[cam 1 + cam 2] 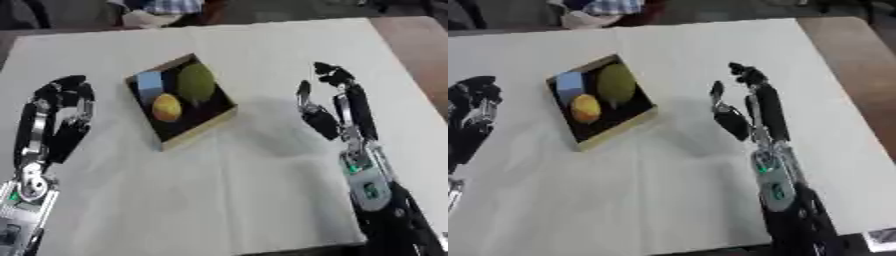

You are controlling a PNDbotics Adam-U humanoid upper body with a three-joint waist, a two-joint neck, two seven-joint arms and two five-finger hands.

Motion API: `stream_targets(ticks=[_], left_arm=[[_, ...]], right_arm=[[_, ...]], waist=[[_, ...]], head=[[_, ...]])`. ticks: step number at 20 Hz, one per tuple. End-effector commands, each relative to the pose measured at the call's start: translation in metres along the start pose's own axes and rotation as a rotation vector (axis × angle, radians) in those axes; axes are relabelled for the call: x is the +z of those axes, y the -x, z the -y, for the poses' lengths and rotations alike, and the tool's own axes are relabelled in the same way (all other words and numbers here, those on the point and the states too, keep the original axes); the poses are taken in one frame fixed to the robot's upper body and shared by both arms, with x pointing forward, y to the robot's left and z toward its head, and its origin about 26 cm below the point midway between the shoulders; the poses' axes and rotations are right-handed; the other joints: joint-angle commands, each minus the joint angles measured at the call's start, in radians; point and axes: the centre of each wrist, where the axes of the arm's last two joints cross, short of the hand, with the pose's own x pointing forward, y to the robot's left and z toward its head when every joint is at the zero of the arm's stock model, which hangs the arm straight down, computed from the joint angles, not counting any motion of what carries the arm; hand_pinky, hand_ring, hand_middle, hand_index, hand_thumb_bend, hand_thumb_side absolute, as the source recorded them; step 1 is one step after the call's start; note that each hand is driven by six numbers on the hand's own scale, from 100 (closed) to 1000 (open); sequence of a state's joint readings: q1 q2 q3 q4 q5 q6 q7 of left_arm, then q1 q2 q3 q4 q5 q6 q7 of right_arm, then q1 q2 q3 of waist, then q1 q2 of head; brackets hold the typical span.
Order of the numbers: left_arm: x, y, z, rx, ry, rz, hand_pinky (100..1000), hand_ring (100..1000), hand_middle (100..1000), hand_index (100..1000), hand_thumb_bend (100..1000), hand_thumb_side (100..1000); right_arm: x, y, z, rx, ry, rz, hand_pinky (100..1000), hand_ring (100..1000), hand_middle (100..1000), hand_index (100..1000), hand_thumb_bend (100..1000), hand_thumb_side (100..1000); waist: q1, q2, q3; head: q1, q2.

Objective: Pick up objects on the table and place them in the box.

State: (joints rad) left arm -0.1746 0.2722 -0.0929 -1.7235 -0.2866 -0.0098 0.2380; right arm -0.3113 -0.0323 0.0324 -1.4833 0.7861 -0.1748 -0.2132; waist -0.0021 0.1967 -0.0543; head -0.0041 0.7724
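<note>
Both hands are hovering empty with fingers relaxed open, left hand (59,107) and right hand (332,107) flanking the shallow wooden dark-lined box (203,127) on the white-covered bench (245,200), where an orange ball (166,108), green oval fruit (196,83) and blue block (150,83) are already sitting, so nothing appears left to pick.

three objects (179,95) lie in the box (199,131), between left hand (59,107) and right hand (332,102).

Both eyes head-mounted, looking steeply down at table (262,200) from near edge, moderately close. Right eye offset rightward. Shared: box (182,102) centre-left, left hand (57,117), right hand (745,107), far table edge.
</note>
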Motion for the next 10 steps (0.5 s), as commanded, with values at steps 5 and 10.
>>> stream_targets(ticks=[5,10], left_arm=[[0.002,0.005,0.004,0.052,-0.022,-0.003,727,637,620,790,137,797],[0.001,0.005,0.006,0.065,-0.022,0.0,726,635,618,789,134,796]], right_arm=[[-0.005,-0.015,0.018,-0.105,0.021,0.019,783,734,725,859,100,691],[-0.006,-0.016,0.025,-0.177,0.016,0.009,783,733,725,859,100,693]], waist=[[0.002,-0.001,0.005],[0.002,-0.001,0.001]], head=[[0.007,-0.002],[0.005,-0.002]])
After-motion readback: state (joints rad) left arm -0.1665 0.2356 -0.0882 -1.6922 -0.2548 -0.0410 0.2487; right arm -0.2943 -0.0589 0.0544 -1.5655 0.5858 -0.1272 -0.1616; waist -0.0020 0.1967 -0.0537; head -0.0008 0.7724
